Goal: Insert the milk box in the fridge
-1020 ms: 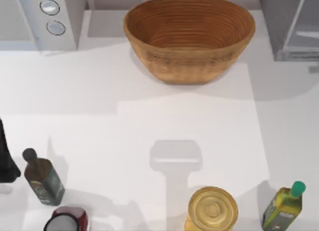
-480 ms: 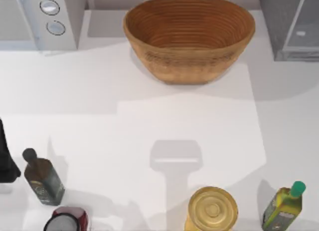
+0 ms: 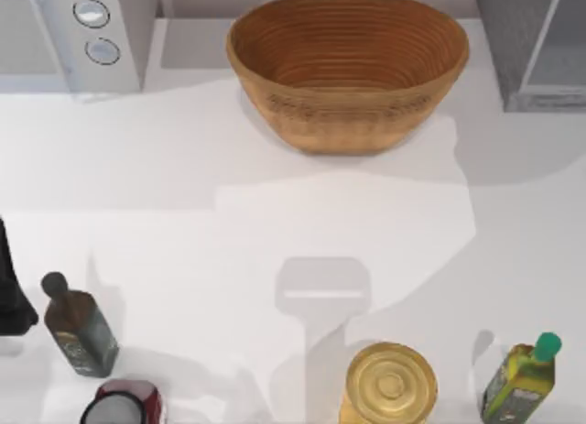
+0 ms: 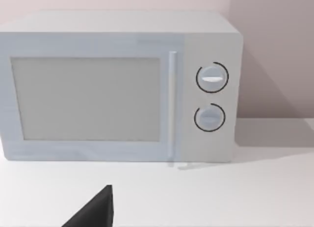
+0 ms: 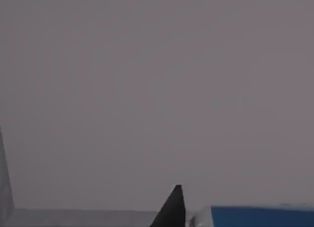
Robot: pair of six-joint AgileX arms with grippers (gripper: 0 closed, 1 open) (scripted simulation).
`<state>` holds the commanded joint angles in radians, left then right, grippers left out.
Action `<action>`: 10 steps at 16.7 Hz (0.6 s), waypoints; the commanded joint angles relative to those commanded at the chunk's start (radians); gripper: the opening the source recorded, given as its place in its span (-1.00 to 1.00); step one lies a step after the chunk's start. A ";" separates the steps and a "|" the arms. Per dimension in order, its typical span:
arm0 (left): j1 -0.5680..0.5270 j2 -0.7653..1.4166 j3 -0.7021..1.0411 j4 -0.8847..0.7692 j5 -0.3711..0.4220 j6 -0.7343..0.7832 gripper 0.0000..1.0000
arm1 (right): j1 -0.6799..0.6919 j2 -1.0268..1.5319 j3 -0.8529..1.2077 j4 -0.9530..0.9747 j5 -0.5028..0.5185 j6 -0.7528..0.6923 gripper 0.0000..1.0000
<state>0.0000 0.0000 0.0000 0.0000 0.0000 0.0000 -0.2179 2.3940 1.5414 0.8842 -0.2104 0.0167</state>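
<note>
The milk box (image 5: 260, 216) appears in the right wrist view as a blue top surface with a white edge. It sits just beside the dark tip of the right end effector (image 5: 171, 210), in front of a plain grey surface. Whether that end effector is wide, narrow or gripping the box cannot be told, and it is not clear whether the tip and the box touch.

From above, the fridge (image 3: 511, 39) stands in the far right corner of the tabletop (image 3: 183, 213). Its body is dark grey and speckled, and its pale door panel (image 3: 560, 53) is on its right side. A wicker basket (image 3: 348, 71) sits at the far centre, well apart from the fridge. A white microwave (image 3: 82, 35) with two round dials occupies the far left corner.

Along the near edge stand four things:
- a dark bottle (image 3: 81, 328) on the left
- a red can (image 3: 124, 404) just beside the dark bottle
- a jar with a yellow lid (image 3: 391, 383) near the centre
- a yellow bottle with a green cap (image 3: 522, 376) on the right

The left arm (image 3: 9, 291) is a dark shape at the left edge, near the dark bottle. In its wrist view, the dark tip of the left end effector (image 4: 95, 211) hangs above the tabletop, facing the microwave door. Whether it is open or closed cannot be told either.
</note>
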 joint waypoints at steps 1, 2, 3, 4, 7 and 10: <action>0.000 0.000 0.000 0.000 0.000 0.000 1.00 | 0.000 0.018 0.030 -0.026 0.006 -0.001 -1.00; 0.000 0.000 0.000 0.000 0.000 0.000 1.00 | 0.000 0.032 0.051 -0.047 0.012 -0.002 -1.00; 0.000 0.000 0.000 0.000 0.000 0.000 1.00 | 0.000 0.040 0.063 -0.059 0.015 -0.003 -1.00; 0.000 0.000 0.000 0.000 0.000 0.000 1.00 | 0.000 0.042 0.065 -0.061 0.016 -0.003 -1.00; 0.000 0.000 0.000 0.000 0.000 0.000 1.00 | 0.000 0.042 0.065 -0.061 0.016 -0.003 -1.00; 0.000 0.000 0.000 0.000 0.000 0.000 1.00 | 0.000 0.042 0.065 -0.061 0.016 -0.003 -0.55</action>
<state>0.0000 0.0000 0.0000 0.0000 0.0000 0.0000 -0.2176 2.4361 1.6069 0.8228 -0.1949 0.0140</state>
